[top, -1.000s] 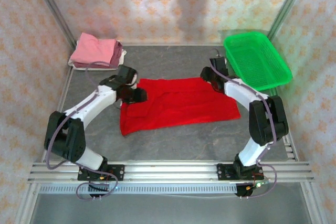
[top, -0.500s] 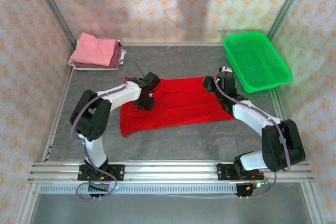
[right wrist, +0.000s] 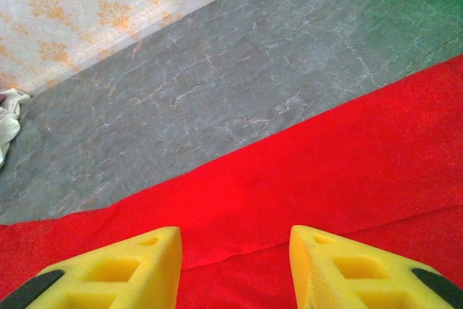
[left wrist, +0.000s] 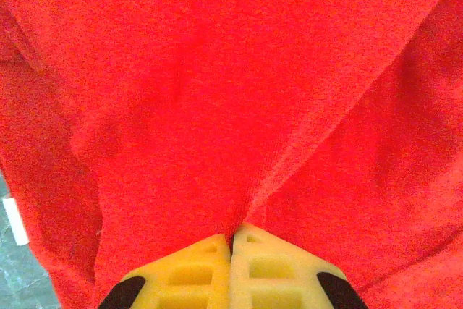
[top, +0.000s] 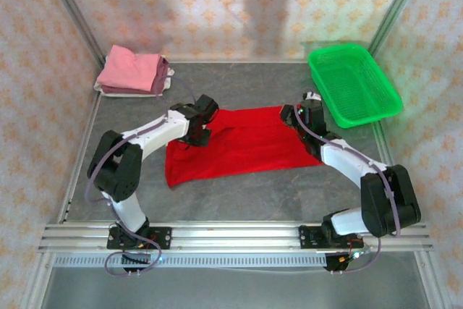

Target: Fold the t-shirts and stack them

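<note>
Left wrist: left claw [left wrist: 231,242] clenched on a fold of the plain bright red cloth t-shirt [left wrist: 217,70].
Right claw [right wrist: 233,244] released, poised over the shirt's far edge.

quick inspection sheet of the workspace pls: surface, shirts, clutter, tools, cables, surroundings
surface: grey marbled table, no spills seen
job's things: red shirt spread mid-table; folded stack, pink on top, in the far left corner
clutter: green basket at the far right
tools: left tool shut on a pinch of the red shirt; right tool open over the shirt near its far edge, contact unclear
cables: purple cables loop along both arms and at the bases
surroundings: patterned walls; metal rail at the near edge
</note>
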Robot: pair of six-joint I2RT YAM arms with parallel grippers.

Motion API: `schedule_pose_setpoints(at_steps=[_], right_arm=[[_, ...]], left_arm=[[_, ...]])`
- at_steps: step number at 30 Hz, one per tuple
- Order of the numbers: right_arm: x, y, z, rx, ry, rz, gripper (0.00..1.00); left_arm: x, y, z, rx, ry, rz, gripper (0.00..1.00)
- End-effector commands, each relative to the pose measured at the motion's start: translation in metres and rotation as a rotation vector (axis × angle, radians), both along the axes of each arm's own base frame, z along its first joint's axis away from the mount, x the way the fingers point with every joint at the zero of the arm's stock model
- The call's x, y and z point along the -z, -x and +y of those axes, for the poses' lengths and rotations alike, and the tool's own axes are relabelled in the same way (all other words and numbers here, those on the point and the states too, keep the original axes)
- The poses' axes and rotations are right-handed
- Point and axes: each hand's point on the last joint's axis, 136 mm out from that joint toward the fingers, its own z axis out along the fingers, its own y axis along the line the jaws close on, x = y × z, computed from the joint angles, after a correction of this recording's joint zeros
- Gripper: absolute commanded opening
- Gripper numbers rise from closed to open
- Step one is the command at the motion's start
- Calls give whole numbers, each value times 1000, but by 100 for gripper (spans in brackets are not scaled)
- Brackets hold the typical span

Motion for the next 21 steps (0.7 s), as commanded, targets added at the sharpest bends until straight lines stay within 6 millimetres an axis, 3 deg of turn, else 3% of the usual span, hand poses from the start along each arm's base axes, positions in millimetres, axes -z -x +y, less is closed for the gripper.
schedule_pose_setpoints(at_steps=[1,5,12,17,21], right_arm=[[-7,-5,3,-7,-5,-17,44],[-6,-5,7,-23,-16,-5,44],[11,-6,44,-170,-56,101,44],[18,-8,46,-159,-66,118,45],[22,-10,46,-156,-68,131,45]], left_arm=[[-19,5,-3,-6,82,2,0],[-21,9,-16,11,234,26,0],[-35,9,-17,21,389,39,0],[-49,16,-23,79,446,41,0],[-43,21,-28,113,483,60,0]])
